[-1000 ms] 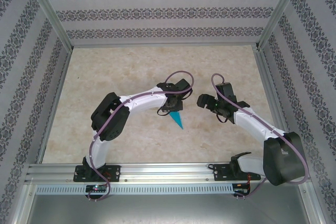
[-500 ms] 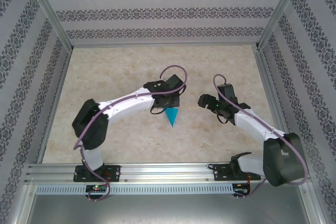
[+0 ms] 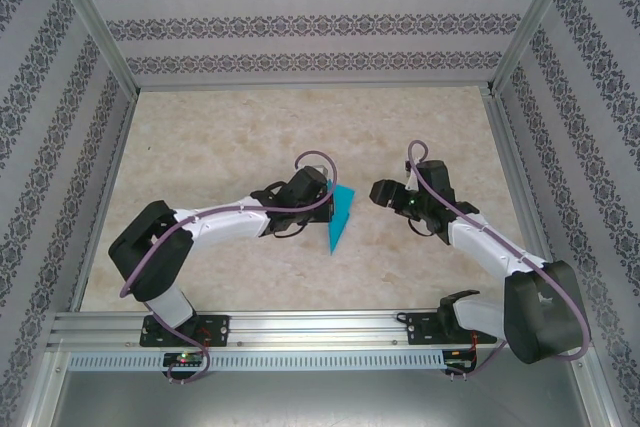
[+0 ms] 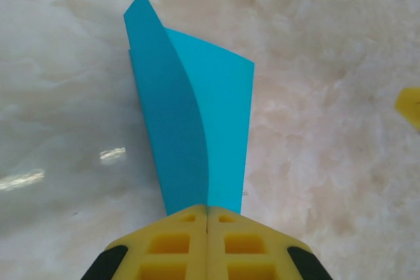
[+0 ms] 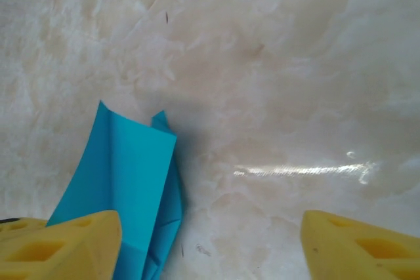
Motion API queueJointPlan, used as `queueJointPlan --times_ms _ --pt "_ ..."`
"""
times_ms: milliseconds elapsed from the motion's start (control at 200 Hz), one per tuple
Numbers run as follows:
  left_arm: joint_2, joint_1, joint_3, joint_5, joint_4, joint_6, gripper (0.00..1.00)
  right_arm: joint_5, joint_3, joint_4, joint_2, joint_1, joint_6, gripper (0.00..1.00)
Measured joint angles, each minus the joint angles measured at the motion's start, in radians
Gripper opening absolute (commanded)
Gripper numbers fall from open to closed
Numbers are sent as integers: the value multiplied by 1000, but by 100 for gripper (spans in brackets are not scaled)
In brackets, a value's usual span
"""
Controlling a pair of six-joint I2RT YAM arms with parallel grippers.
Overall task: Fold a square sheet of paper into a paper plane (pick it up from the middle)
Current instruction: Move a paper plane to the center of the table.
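The square sheet of paper is now a narrow teal paper plane (image 3: 340, 217), a pointed dart with its tip toward the near edge. It stands out to the right of my left gripper (image 3: 323, 205). In the left wrist view the paper plane (image 4: 190, 129) runs away from the left gripper (image 4: 208, 211), whose yellow pads are pressed together on its near end, two layers curving apart above. My right gripper (image 3: 380, 193) hangs a little to the plane's right. Seen from the right wrist, the right gripper (image 5: 210, 227) is open with part of the paper plane (image 5: 131, 181) showing in its gap, beside its left finger (image 5: 65, 244).
The marble-patterned table top (image 3: 230, 137) is fenced by patterned walls (image 3: 300, 22) and metal posts. An aluminium rail (image 3: 320, 332) with both arm bases runs along the near edge. A yellow tip of the other gripper (image 4: 410, 104) shows at the left wrist view's right edge.
My left arm has risen a little, turning the held paper plane so it now sticks out on the gripper's right. The right gripper's jaws have narrowed somewhat and it edged left.
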Motion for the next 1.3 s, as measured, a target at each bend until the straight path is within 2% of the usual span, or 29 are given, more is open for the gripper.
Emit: queueJointPlan --times_ms 245,365,420,699,1099,1299 --pt "4 19 -114 27 182 -46 0 4 1 5 6 159 87 54" --pt "4 30 -165 23 226 -73 0 11 6 24 46 230 129 39" --pt "4 32 -186 18 242 -85 0 14 14 34 77 260 153 35" --pt "4 33 -246 -14 285 -114 0 35 64 88 219 366 206 34" --pt "4 33 -246 -15 294 -114 0 72 105 91 254 378 213 37" --pt "4 33 -246 -23 293 -119 0 116 144 38 305 378 205 39"
